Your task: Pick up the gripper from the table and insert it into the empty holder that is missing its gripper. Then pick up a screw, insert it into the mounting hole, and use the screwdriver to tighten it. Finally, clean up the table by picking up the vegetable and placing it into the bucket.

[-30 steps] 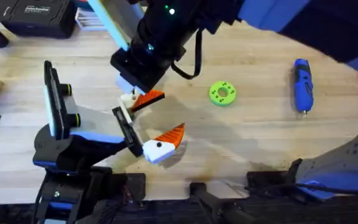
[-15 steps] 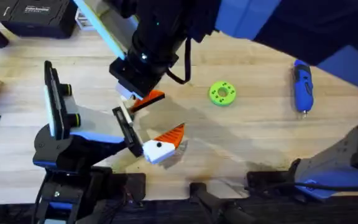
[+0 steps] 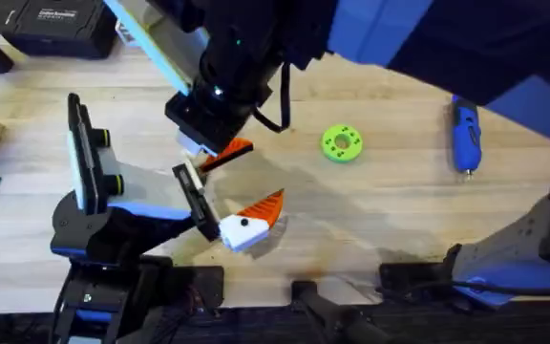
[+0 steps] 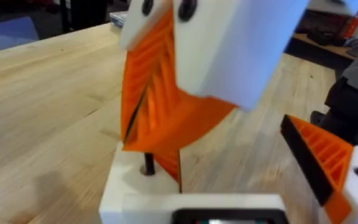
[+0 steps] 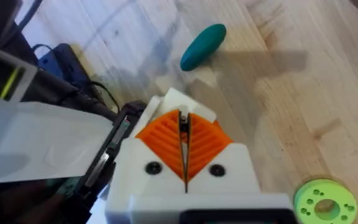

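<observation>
Vegetable (image 5: 202, 46) lying on bare wood past holder (image 4: 138, 190), seen from right wrist. Right hand (image 3: 210, 143) clamped on small dark screw, directly over holder; left wrist view puts screw tip at its hole. Left hand (image 3: 220, 196) spread open: both fingers padded. Open tabletop (image 3: 370, 220) beyond holder toward green disc (image 3: 341, 143) and screwdriver (image 3: 463, 129). White lettering on black box (image 3: 60, 24), well away from holder, unreadable.
</observation>
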